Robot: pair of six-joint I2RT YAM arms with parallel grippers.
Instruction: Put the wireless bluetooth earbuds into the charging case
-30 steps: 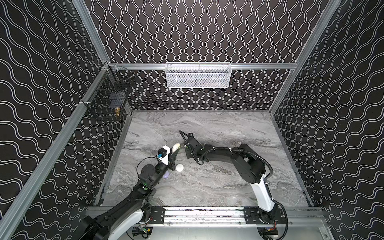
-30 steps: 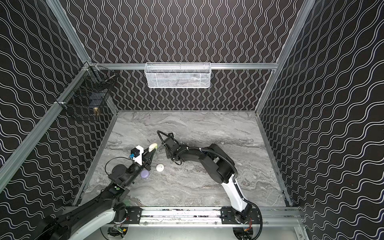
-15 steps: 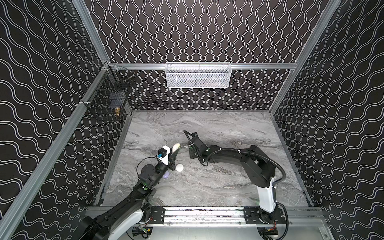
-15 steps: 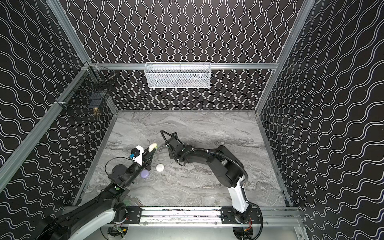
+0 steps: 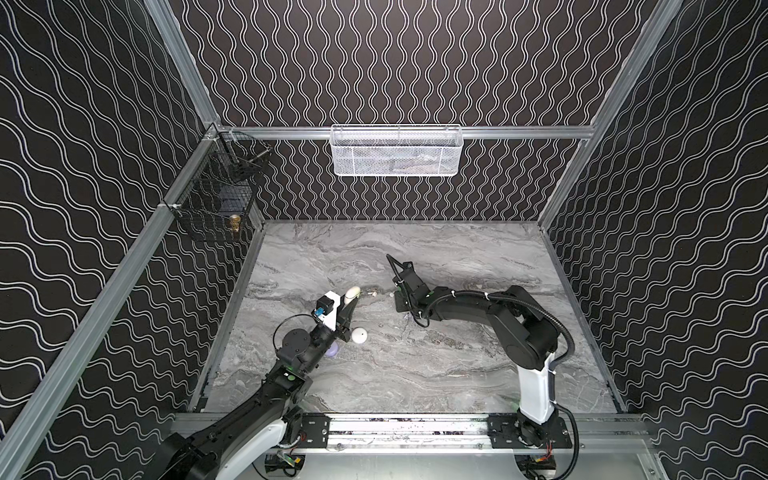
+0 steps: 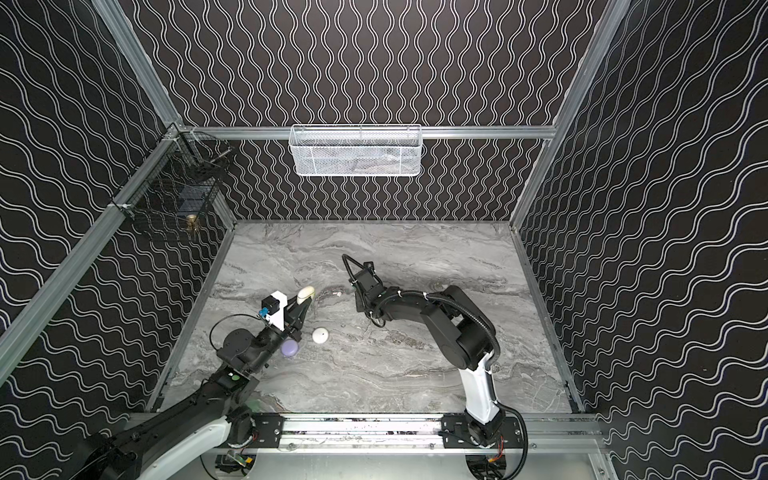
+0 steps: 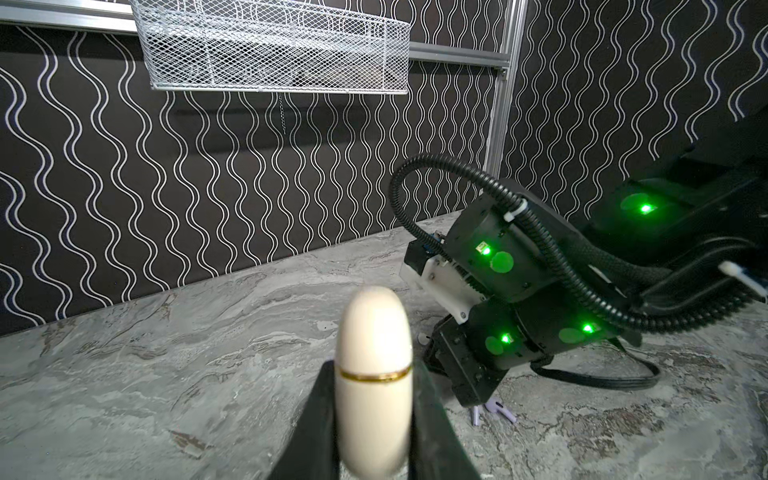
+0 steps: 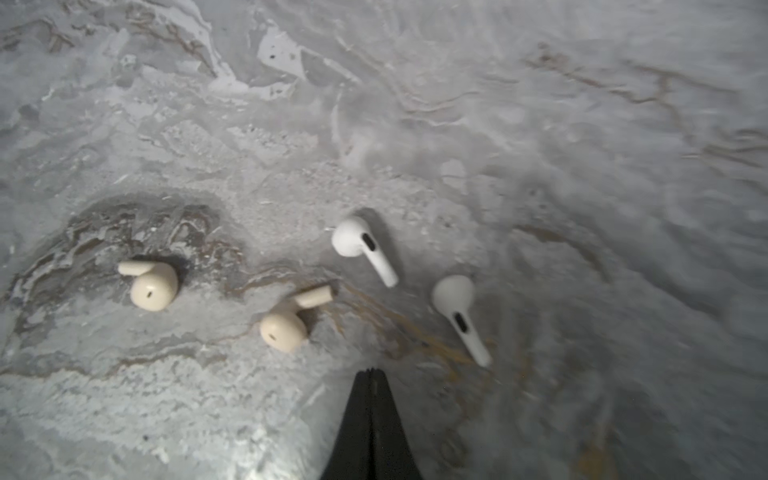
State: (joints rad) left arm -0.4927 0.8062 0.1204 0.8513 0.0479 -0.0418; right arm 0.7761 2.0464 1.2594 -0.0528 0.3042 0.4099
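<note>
Over the tabletop [image 5: 415, 374], the left gripper [image 7: 374, 365] is clamping a cream case [image 7: 372, 324]. The right gripper [image 8: 371, 370] is hanging closed, empty, near four earbuds [image 8: 284, 330].

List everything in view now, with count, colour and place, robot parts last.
cream case: 1, cream with gold band, in left gripper
white case: 1, white, on table, near left gripper
lilac case: 1, lilac, on table beside white case
cream buds: 2, cream, on table below right gripper
white buds: 2, white, on table beside cream buds
lilac buds: seemingly 2, lilac, on table by right gripper
white basket: 1, white mesh, back wall
black basket: 1, black wire, left wall
table: 1, grey marble
left gripper: 1, black, shut on cream case
right gripper: 1, black, shut, empty
</note>
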